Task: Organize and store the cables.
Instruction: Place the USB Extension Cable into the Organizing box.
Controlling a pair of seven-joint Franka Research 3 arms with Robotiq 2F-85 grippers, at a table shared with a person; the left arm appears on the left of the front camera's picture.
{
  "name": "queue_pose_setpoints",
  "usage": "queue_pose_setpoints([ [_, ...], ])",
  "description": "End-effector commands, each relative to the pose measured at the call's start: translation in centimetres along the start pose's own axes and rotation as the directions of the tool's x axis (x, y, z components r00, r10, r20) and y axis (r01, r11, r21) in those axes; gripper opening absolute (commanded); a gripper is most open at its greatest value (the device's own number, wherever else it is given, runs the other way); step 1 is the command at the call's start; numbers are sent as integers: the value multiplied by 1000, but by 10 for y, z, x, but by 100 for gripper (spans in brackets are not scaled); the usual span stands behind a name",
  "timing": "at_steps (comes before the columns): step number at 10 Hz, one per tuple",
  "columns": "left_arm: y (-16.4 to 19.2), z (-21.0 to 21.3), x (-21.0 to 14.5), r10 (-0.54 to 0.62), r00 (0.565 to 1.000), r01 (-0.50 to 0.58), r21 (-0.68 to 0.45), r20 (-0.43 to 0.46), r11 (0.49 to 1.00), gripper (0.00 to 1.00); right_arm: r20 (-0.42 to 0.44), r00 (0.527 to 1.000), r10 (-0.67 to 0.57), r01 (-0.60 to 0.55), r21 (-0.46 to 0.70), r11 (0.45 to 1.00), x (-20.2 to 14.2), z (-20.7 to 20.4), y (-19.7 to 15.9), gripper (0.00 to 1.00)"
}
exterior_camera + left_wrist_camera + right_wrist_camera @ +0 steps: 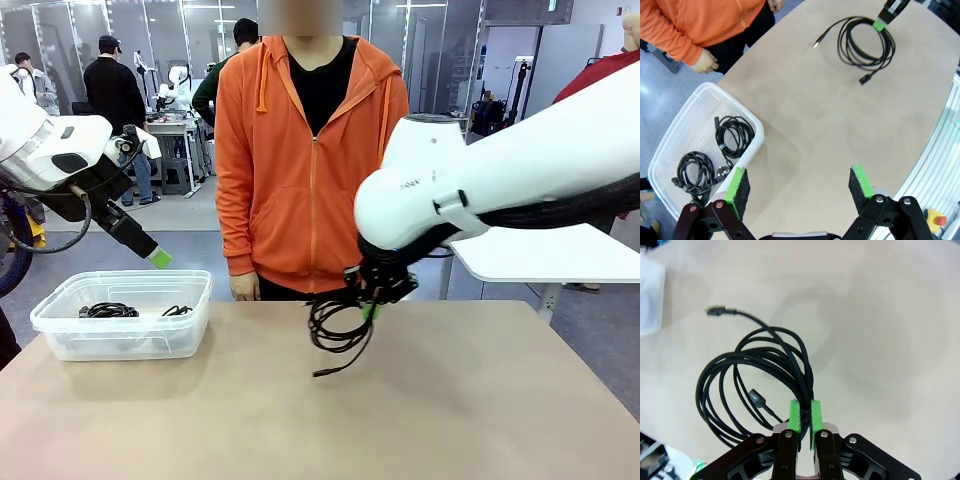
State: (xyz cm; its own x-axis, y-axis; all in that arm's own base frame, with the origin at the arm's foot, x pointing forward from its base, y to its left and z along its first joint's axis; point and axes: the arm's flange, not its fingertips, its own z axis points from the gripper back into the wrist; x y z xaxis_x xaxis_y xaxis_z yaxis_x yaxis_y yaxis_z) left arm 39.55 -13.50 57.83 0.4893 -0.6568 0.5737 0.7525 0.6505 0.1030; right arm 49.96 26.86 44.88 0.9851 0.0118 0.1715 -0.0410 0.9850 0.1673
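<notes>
Above the tan bench's centre, the right hand pinches a coiled black cable; at nine o'clock, the left hand hovers wide open over a clear plastic bin holding two coiled black cords.

left hand: raised, fingers spread wide | right hand: lowered mid-table, fingers pinched together

Black cables, clear bin, tan table, orange hoodie.
</notes>
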Motion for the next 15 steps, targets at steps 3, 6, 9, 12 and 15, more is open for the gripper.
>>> queue_pose_setpoints([
  [3, 0, 0, 0, 3, 1000, -3, 9, -5, 1000, 100, -97, 994, 46, -35, 113, 993, 27, -38, 63, 0],
  [6, 0, 0, 0, 3, 1000, -3, 9, -5, 1000, 100, -171, 984, 43, -20, 134, 991, 22, -65, 103, 0],
  [9, 0, 0, 0, 3, 1000, -3, 9, -5, 1000, 100, -196, 980, 34, -2, 161, 987, 15, -88, 116, 0],
  [12, 0, 0, 0, 3, 1000, -3, 9, -5, 1000, 100, -198, 980, 33, -8, 127, 992, 5, -112, 119, 0],
  [15, 0, 0, 0, 3, 1000, -3, 9, -5, 1000, 100, -202, 978, 43, -28, 75, 997, -3, -135, 115, 0],
])
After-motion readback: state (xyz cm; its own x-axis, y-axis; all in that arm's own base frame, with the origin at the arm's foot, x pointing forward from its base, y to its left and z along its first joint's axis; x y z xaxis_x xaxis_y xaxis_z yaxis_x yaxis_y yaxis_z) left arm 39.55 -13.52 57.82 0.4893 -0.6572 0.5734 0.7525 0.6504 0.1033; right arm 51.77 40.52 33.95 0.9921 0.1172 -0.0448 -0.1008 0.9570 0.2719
